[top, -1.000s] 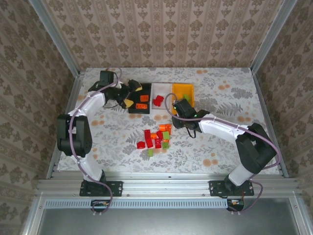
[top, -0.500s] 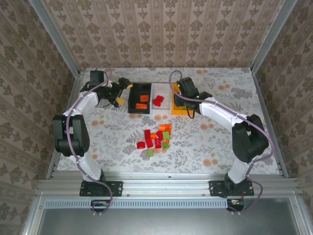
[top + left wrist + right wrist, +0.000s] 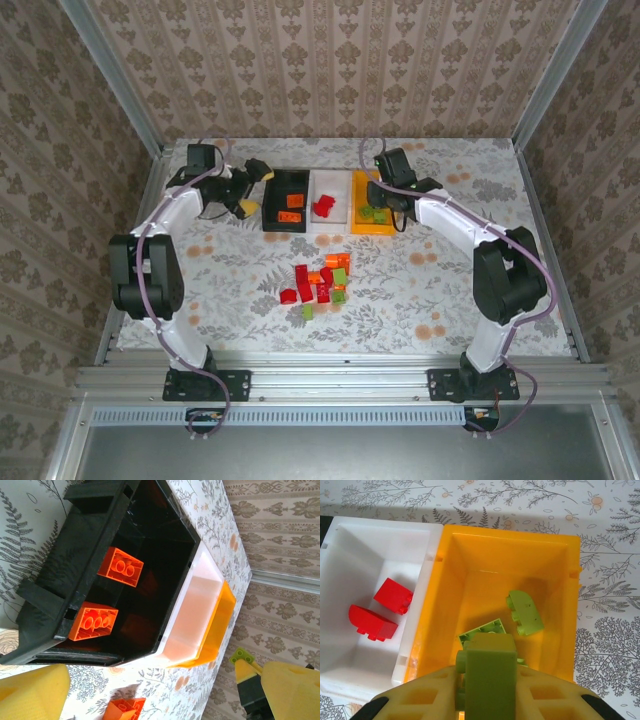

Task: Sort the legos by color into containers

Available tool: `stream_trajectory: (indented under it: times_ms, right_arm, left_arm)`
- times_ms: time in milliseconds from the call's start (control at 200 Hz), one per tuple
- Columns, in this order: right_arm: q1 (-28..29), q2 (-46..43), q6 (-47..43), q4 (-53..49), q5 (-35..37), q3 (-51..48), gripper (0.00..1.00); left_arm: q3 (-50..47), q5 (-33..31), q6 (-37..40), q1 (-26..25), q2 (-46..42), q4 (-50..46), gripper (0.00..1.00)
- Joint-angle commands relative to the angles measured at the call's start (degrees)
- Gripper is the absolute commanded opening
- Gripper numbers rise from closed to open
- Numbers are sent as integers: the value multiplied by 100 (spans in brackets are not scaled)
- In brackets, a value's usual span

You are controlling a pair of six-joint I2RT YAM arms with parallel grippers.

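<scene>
since our right gripper [image 3: 487, 682] clamps a green brick [image 3: 490, 657] above the orange-yellow bin [image 3: 555, 595], we should release low over its floor, our left gripper [image 3: 251, 190] hanging open.

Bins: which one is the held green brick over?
The orange-yellow bin: the right gripper holds its green brick above it; the white bin beside holds red bricks, the black bin orange ones.

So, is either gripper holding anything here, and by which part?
The right gripper pinches a light green brick by its opposite sides, over the yellow bin. The left gripper is open and holds nothing.
</scene>
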Motion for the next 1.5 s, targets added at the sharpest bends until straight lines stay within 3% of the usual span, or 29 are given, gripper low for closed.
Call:
stream_trajectory:
  times_ms: [0,225,410,585,755,900,1160,1335,1495]
  right_arm:
    - [-123,225,-13,-192,-118,273,28]
    - [-234,668,-135,-415,-162,646,28]
    - [-227,1126,-194,-734,-284,1021,31]
    - [-167,1160,-227,-741,-265,1001,44]
    - [7,736,-229,-709,-76,793,48]
    - [657,-438,20,-348,260,-315,45]
    - [2566,-1822,1172,-422,499,-2151,46]
    - [3764,-1559,2296,-361,95,-2230,51]
    - [4205,-678,2467,-294,-284,-1755,59]
  left_arm:
    - [-22,146,-29,-223,-46,65,100]
    - [103,194,93,-665,-65,-56,100]
    - [126,209,104,-709,4,-70,100]
    - [162,251,134,-704,-8,-107,100]
    - [191,194,188,-694,-46,-166,100]
    - [182,194,175,-660,-11,-180,100]
    - [112,181,87,-358,-81,-120,100]
    - [78,139,54,-101,-77,-112,100]
    - [34,99,53,66,-46,-83,100]
